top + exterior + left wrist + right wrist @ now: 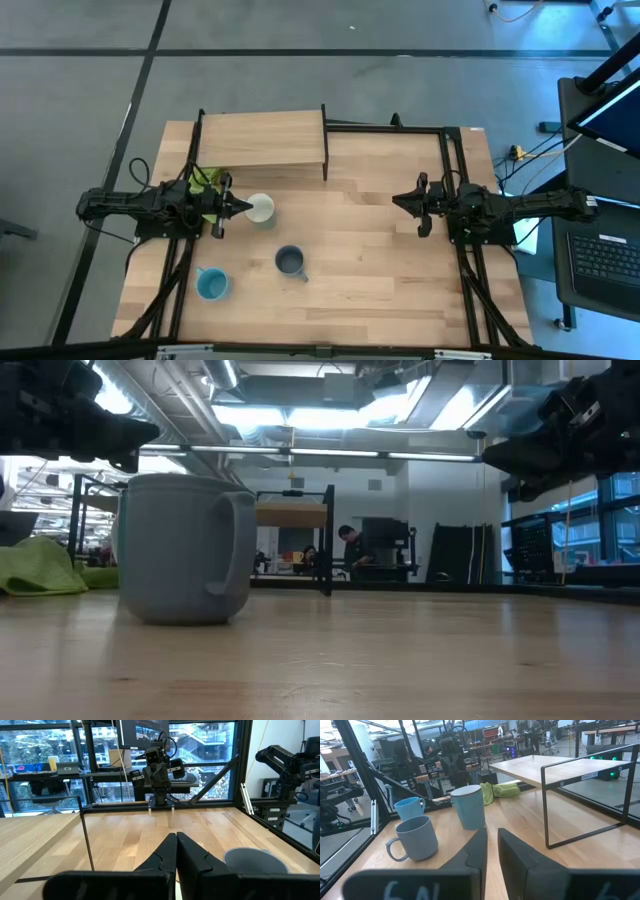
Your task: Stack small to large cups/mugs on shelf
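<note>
The pale green mug (261, 209) stands upright on the table in front of the shelf (262, 140), a light board on black supports at the far left. The dark grey-blue mug (290, 262) stands near the middle, closest in the low view (185, 550). The light blue mug (211, 284) stands near the front left. My left gripper (247, 208) is shut and empty, raised above the table beside the pale green mug; its own view (176, 842) shows the fingers closed. My right gripper (397, 201) waits raised at the right, its fingers (479, 845) all but together, empty.
A lime-green cloth (205, 180) lies by the shelf's near left corner, beside the left arm. Black frame rails (455, 160) run along the table's right and far sides. Bare tabletop (370, 260) lies between the mugs and the right arm.
</note>
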Controlling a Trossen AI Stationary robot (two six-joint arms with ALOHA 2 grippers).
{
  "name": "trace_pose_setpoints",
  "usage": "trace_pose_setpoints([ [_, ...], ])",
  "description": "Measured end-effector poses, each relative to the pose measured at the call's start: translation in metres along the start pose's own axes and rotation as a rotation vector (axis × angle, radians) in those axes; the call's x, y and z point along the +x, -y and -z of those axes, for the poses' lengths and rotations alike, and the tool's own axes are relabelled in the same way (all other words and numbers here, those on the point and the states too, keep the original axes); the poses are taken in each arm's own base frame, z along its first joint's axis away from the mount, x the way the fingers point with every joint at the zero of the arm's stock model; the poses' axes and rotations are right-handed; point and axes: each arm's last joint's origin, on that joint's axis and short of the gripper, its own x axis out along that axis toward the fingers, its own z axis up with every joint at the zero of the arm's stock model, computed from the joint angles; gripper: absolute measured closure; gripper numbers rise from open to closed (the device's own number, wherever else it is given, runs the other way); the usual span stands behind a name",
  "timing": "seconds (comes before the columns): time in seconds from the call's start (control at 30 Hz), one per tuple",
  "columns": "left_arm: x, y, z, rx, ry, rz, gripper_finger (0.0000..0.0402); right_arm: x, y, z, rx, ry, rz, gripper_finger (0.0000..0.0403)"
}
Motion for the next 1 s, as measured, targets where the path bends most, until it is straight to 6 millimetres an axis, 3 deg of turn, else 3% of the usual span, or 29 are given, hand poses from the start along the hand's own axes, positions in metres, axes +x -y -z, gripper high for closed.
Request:
trace_pose_setpoints([
  [0.7, 0.0, 0.0, 0.0001, 0.0, 0.0, 0.0, 0.0401, 0.0, -0.0002, -0.0008, 0.002, 0.008, -0.002, 0.0356],
  [1.0, 0.0, 0.0, 0.0, 0.0, 0.0, 0.0, 0.0401, 0.0, -0.0004, -0.002, 0.107, 0.021, -0.005, 0.0356],
])
